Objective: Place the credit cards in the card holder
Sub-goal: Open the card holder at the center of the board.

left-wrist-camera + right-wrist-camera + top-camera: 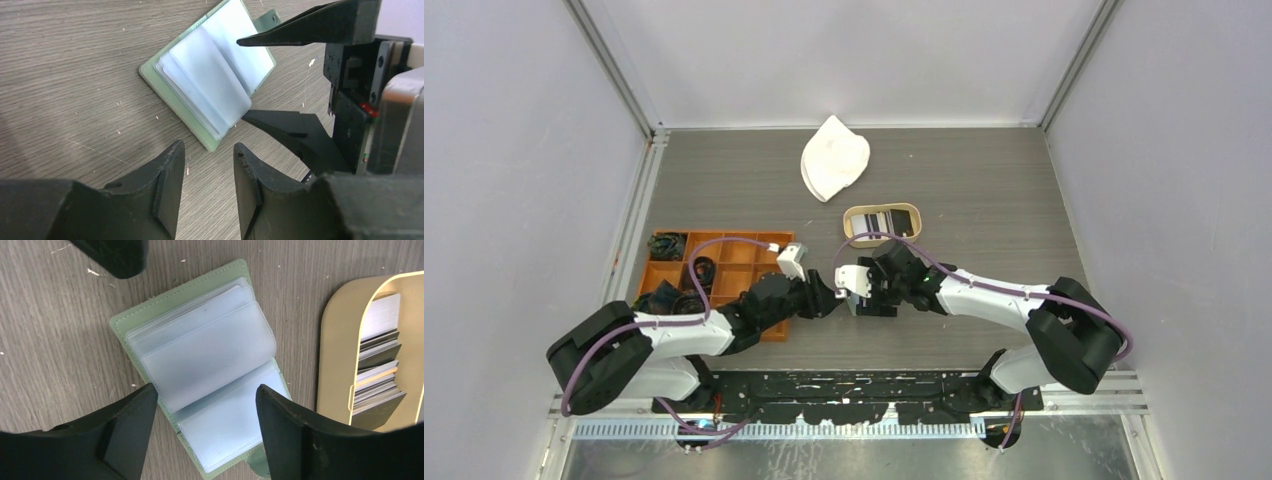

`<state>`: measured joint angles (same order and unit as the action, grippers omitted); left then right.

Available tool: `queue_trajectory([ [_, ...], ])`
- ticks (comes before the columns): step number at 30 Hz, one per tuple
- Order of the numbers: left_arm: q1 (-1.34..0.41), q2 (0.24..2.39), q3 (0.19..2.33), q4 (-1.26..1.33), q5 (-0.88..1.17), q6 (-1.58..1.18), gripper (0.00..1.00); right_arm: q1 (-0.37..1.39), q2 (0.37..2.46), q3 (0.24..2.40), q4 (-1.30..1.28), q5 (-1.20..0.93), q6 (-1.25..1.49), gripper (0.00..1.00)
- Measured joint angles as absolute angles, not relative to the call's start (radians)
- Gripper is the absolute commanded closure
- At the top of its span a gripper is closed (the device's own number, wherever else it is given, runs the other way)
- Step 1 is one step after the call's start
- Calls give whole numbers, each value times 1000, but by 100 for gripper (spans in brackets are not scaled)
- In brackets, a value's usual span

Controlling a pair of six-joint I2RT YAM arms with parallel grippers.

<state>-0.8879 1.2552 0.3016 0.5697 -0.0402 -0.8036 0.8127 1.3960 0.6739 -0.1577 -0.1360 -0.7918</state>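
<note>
Sage-green, splayed flat midway along the near edge for loading: card holder [200, 375]. Straddled by spread right gripper [205, 395]; left gripper [209, 150] parted, empty. Credit cards [377, 375] filed in tan tray [340, 340] alongside.

Card holder [205, 370] lies open on worktop [50, 315], frame centre — credit cards [377, 375] stacked in oval tray [340, 340] at right edge, just beside holder.

Open card holder [200, 370], stacked credit cards [378, 367]
</note>
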Motion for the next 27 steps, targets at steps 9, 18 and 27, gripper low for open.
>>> queue_trajectory([
  [9, -888, 1321, 302, 598, -24, -810, 57, 813, 1389, 677, -141, -104, -728, 37],
  [18, -888, 1385, 319, 626, -15, -833, 55, 783, 1372, 703, -154, -94, -655, 47],
  [27, -888, 1449, 369, 645, -14, -834, 56, 700, 1394, 799, -244, -68, -554, 48],
])
